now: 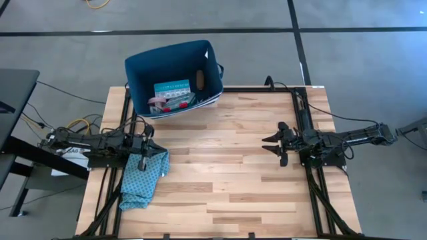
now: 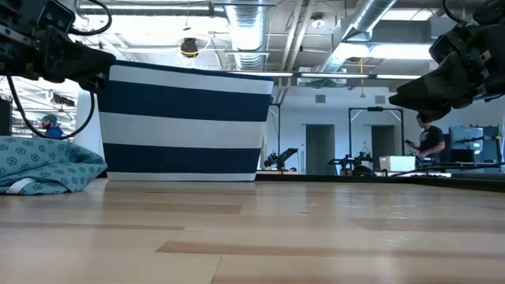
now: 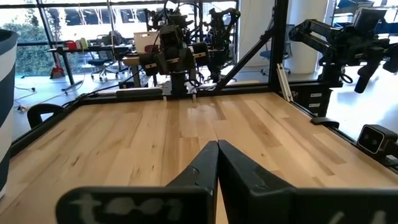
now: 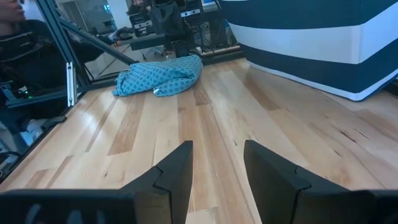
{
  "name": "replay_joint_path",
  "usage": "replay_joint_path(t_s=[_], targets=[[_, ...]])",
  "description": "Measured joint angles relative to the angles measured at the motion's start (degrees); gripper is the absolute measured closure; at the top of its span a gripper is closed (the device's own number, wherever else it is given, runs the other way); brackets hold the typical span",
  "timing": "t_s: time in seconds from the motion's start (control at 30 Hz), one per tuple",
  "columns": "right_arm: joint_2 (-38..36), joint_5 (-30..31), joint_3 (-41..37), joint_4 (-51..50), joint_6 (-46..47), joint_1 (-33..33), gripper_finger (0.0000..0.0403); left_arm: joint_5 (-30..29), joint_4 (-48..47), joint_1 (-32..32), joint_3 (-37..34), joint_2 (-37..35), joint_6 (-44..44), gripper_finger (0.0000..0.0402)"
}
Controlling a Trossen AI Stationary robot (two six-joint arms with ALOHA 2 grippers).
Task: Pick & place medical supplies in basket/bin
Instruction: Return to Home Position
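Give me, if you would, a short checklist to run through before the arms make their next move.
1. Left pincer empty: ok, shut on nothing.
2. Right pincer empty: ok, open, with only bare table showing between its fingers.
3. Supplies in the bin: ok, the flat box and smaller items lie inside.
4. Bin upright: ok, it stands at the table's far left.
5. Left arm apart from the teal cloth: ok, the low view shows it raised above the cloth.
6. Nothing hidden under the cloth: cannot tell.
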Motion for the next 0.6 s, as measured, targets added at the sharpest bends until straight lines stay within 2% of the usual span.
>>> replay_joint_path(t_s=[0.6], targets=[[0.0,0.0,0.0,0.0,0.0,0.0,0.0268,0.0,0.0,0.0,0.0,0.0,0.6,0.0401]])
